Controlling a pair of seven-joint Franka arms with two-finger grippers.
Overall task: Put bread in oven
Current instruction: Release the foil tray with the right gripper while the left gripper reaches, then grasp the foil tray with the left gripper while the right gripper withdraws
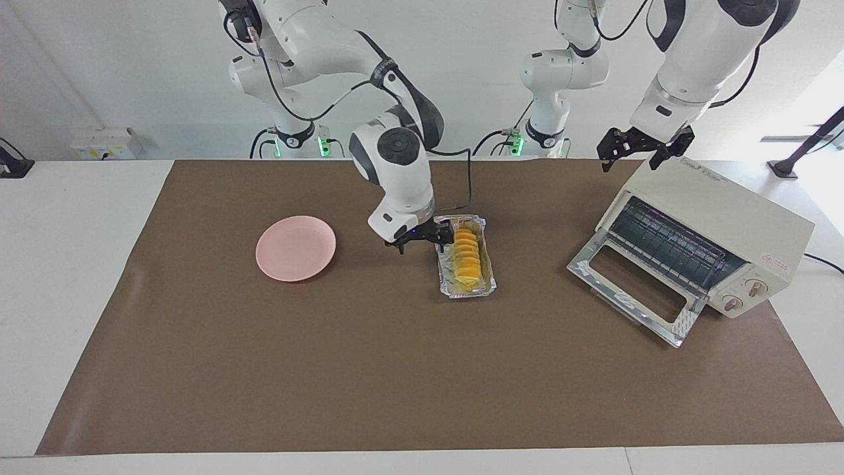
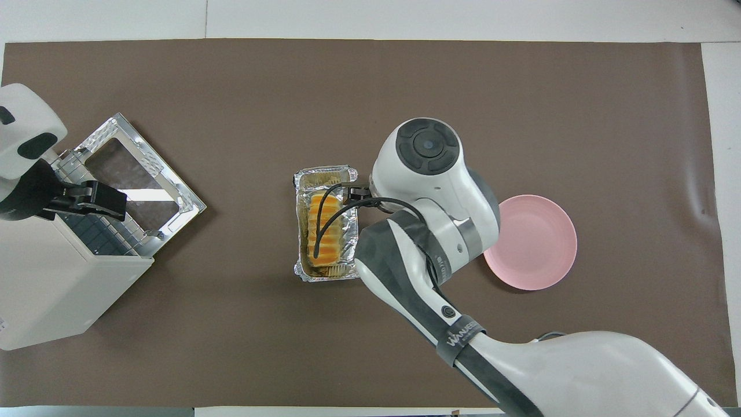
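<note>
Two arms work over a bench (image 1: pixel 422 396) covered by a brown mat. The right gripper (image 1: pixel 423 239) hangs low just beside the foil tray (image 1: pixel 465 287), on the side toward the pink plate (image 1: pixel 295 248); its fingers are spread apart and hold nothing. One fingertip reaches the tray's rim toward the end farther from the robots, while the other points down at the mat toward the plate. The bread (image 1: pixel 467 258) lies lengthwise inside the tray, just past that inner fingertip, and is not gripped. The left gripper (image 1: pixel 638 146) hovers high over the oven's open front, fingers released and empty. The oven stands at the left arm's end of the bench, well apart from the right fingers, with its glass door (image 1: pixel 633 290) folded down and the wire rack showing inside.
</note>
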